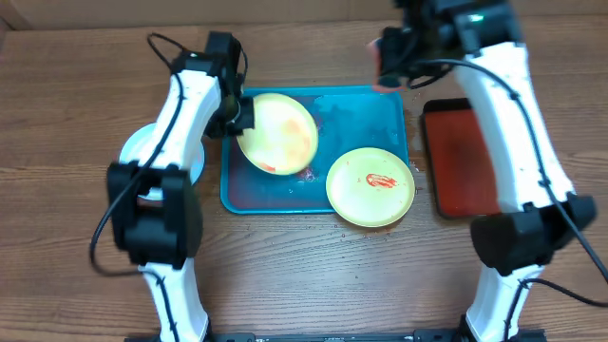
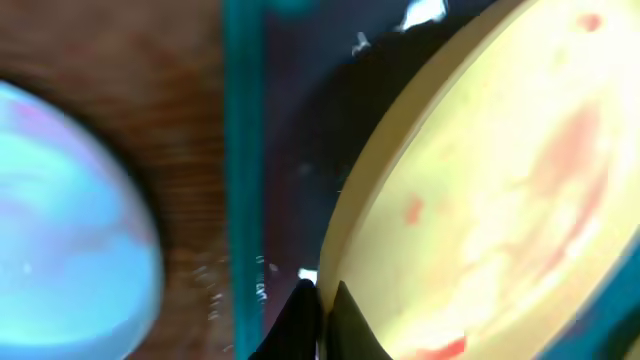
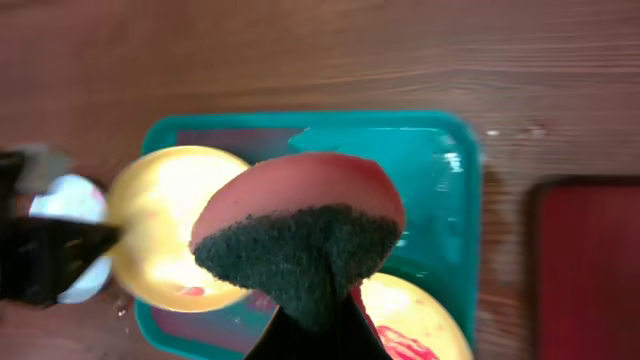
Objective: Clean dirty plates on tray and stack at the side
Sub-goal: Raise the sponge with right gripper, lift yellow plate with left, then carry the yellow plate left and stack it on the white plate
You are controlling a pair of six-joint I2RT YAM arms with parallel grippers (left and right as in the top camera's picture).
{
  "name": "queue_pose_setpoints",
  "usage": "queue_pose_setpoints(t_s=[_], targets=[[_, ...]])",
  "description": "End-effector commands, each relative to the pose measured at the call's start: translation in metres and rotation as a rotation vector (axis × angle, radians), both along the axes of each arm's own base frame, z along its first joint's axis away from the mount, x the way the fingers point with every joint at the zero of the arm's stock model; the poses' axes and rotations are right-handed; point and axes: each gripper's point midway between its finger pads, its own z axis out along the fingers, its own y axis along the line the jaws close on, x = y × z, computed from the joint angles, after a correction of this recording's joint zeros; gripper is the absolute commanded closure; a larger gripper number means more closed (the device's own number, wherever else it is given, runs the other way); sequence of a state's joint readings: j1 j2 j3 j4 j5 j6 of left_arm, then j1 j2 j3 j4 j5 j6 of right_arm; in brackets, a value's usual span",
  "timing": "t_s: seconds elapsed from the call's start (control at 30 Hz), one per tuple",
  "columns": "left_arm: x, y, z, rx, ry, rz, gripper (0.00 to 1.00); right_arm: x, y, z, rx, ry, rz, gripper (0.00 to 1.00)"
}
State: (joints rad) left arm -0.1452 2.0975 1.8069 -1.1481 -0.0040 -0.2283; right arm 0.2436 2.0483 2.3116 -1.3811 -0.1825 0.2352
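Note:
My left gripper (image 1: 239, 114) is shut on the left rim of a pale yellow-green plate (image 1: 277, 133) and holds it tilted over the teal tray (image 1: 366, 119). In the left wrist view my jaws (image 2: 322, 310) pinch that plate's edge (image 2: 500, 180), which shows faint red smears. A second yellow-green plate (image 1: 370, 185) with a red sauce smear rests on the tray's front right corner. The pale blue-white plate (image 1: 142, 150) lies on the table left of the tray. My right gripper (image 1: 385, 59) hovers above the tray's back right, shut on a pink sponge with a dark scrub face (image 3: 300, 230).
A dark-red tray with a black rim (image 1: 461, 157) lies on the table right of the teal tray. The wooden table extends in front of both trays. In the right wrist view the teal tray (image 3: 440, 190) and the dark-red tray (image 3: 590, 260) lie below the sponge.

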Motion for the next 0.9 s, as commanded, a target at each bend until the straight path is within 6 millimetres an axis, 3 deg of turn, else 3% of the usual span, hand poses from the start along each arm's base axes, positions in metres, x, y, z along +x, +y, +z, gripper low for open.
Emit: queue_pose_setpoints(t_s=[0.0, 0.07, 0.27, 0.47, 0.87], targets=[[0.001, 0.007, 0.056, 0.126, -0.147, -0.024, 0.96, 0.008, -0.036, 0.003, -0.004, -0.004, -0.077, 0.96], [-0.005, 0.002, 0.076, 0.178, -0.189, -0.031, 0.96, 0.012, -0.055, 0.003, -0.004, -0.003, -0.118, 0.96], [-0.020, 0.001, 0.098, 0.436, -0.244, -0.016, 0.96, 0.016, -0.081, 0.002, -0.004, 0.004, -0.174, 0.96], [-0.028, -0.007, 0.128, 0.697, -0.366, -0.002, 0.96, 0.015, -0.088, 0.002, -0.003, 0.010, -0.186, 0.96], [-0.039, -0.043, 0.195, 1.024, -0.683, -0.017, 0.96, 0.013, -0.088, 0.001, -0.006, 0.019, -0.187, 0.96]])
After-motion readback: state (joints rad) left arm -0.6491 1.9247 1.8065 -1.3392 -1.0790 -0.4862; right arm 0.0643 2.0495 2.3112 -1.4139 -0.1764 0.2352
